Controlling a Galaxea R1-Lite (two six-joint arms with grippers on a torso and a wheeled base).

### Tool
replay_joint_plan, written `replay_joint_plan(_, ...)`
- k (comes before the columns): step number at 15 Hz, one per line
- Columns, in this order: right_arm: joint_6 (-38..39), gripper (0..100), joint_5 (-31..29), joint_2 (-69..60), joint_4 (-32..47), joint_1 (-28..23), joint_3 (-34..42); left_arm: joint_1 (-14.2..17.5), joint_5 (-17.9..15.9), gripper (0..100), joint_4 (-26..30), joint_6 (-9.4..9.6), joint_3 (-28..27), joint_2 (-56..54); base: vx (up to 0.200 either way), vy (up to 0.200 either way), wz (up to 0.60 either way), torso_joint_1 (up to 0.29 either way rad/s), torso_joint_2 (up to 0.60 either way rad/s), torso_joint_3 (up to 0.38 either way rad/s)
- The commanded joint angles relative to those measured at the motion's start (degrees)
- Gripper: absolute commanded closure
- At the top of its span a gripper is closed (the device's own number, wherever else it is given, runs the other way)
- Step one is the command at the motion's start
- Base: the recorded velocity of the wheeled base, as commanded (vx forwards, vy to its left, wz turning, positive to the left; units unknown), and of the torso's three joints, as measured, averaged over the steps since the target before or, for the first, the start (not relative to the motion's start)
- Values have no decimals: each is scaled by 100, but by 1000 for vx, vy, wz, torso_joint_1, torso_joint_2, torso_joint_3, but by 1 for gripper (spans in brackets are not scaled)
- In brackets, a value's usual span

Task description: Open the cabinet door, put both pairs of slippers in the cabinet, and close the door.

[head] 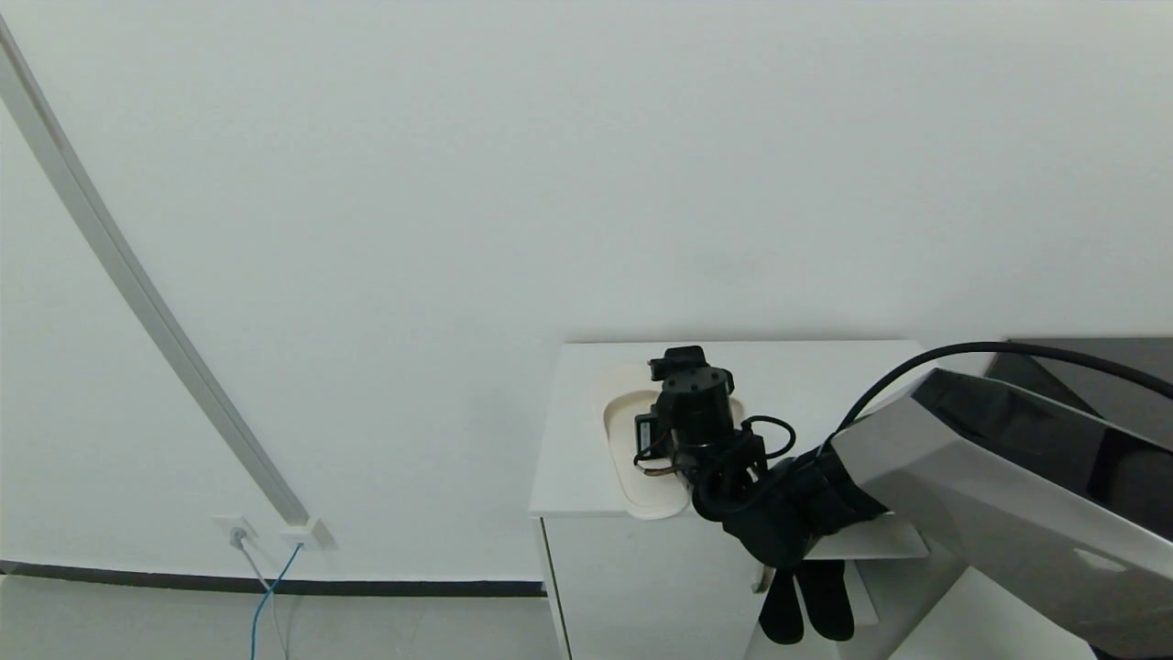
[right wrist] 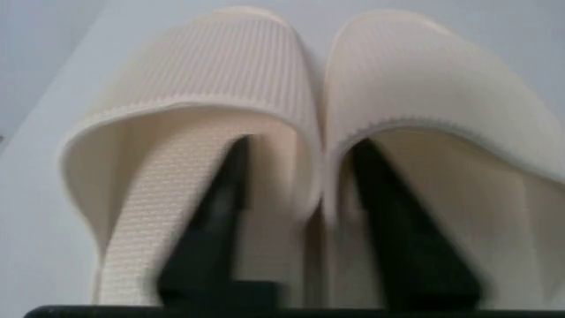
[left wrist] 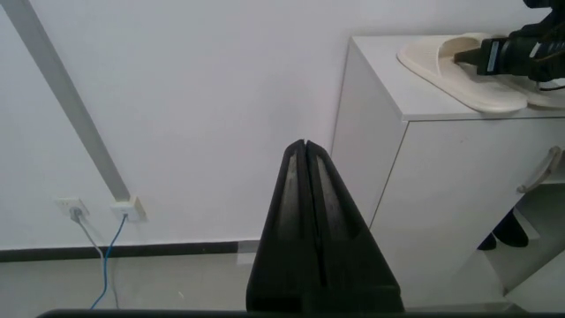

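Cream ribbed rubber closed round the right gripper: one black finger sat under each strap, and the touching inner walls of the cream slippers stood between the closing fingers, not yet nipped. Seen from the head, the pair lay at lower centre of the frame on top of the white cabinet, one end jutting just past the front edge, with bare top on both sides and behind. The right arm crossed in from the lower right.

Below the top, toward the bottom edge right of centre, a compartment stood open with the black slippers inside, and a pale handle stood beside that opening.

The left gripper hung well apart from the cabinet's side, its fingers pressed flat together with nothing between them. Around it was open room: plain white wall, and grey floor along the bottom left. A pale trunking strip ran slantwise down the left of the frame to two sockets, from which a blue cable dropped.
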Motion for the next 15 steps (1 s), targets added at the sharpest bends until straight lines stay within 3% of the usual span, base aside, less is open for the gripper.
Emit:
replay_joint_plan(1,1,100,-1,7,-11,0,5,1,0,100,-1,-2,1,7,0,0,0,0,0,0)
replay_joint_plan(10,10,100,131,-476,-11,0,269,1,0,100,-1,-2,1,7,0,0,0,0,0,0)
replay_joint_plan(15,-16,100,737,-2058,33,26,1464,1,0,100,-1,7,1,7,0,0,0,0,0,0)
